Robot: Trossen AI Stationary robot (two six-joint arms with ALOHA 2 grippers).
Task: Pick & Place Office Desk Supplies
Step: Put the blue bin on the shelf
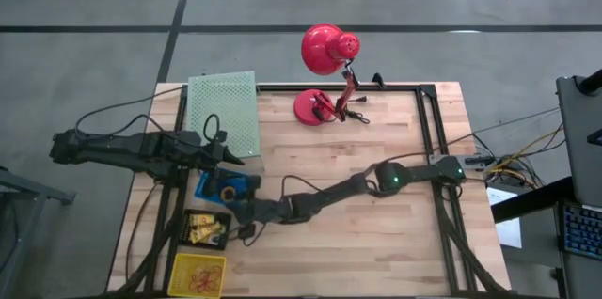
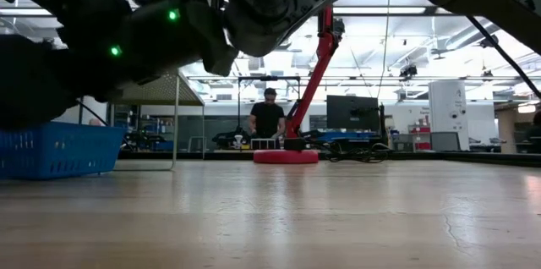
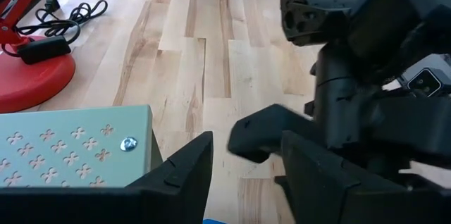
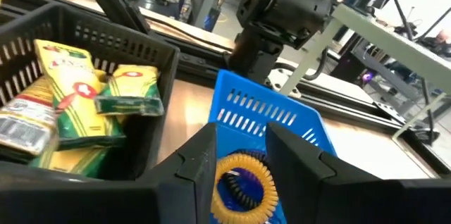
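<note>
My right gripper reaches across the table to the blue basket near the left edge, its fingers apart over the basket's near wall. A yellow coiled ring with dark rings inside it shows in the gap between the fingers, within the basket. Beside it stands a black basket holding yellow-and-green crayon boxes. A yellow basket with red rubber bands sits at the near left corner. My left gripper hovers open and empty by the green perforated panel. My right gripper has its fingers on either side of the yellow coiled ring, reaching nearly level from the table's right. I cannot tell whether the fingers touch the ring or whether it lies loose in the blue basket below them.
A red desk lamp with its cord stands at the far edge. The green panel rises at the far left. The three baskets crowd the near left. Bare wood lies in the middle and right. A person stands in the room behind.
</note>
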